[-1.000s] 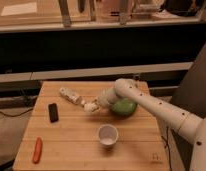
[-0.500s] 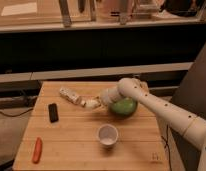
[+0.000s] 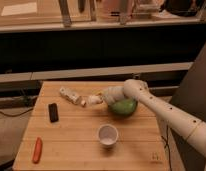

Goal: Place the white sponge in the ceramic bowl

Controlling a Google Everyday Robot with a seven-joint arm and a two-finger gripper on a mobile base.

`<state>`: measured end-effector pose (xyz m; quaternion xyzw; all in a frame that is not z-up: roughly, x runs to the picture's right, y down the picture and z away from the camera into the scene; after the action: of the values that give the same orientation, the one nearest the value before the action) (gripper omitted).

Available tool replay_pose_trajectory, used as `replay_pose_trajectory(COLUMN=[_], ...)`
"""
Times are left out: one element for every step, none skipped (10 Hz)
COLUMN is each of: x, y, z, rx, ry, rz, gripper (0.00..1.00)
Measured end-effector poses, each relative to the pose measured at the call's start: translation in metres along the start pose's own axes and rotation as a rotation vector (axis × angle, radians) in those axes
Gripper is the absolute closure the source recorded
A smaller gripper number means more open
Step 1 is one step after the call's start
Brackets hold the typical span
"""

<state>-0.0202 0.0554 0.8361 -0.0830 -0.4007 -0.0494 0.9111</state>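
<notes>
My gripper (image 3: 91, 100) hangs just above the wooden table (image 3: 76, 150), left of the ceramic bowl (image 3: 124, 107) and right of a lying white bottle (image 3: 69, 94). A small off-white block, the white sponge (image 3: 95, 99), sits between the fingers, and the gripper is shut on it. The bowl is round, glossy green and stands at the table's right middle, partly hidden by my white forearm (image 3: 146, 100), which reaches in from the right over its rim.
A small white cup (image 3: 108, 135) stands in front of the bowl. A black slab (image 3: 53, 112) lies at the left middle. An orange-red carrot-like thing (image 3: 37, 149) lies at the front left corner. A dark shelf front runs behind the table.
The elbow and forearm have shifted a little to the right over the bowl. The gripper has risen slightly and stays near the bottle's end.
</notes>
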Motion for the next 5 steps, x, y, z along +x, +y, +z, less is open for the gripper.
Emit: replay_pose_trajectory(x=[0.001,0.003,0.004,0.006,0.007], y=[-0.004,-0.008,-0.013,-0.017,-0.019], z=[-0.001,-0.001,-0.003,-0.005,-0.008], rx=[0.017,0.032,0.05,0.063,0.075], ry=[-0.003,-0.005,-0.007,-0.008,-0.008], rz=[0.001,0.003,0.004,0.005,0.007], gripper=[1.0,1.0,1.0,1.0,1.0])
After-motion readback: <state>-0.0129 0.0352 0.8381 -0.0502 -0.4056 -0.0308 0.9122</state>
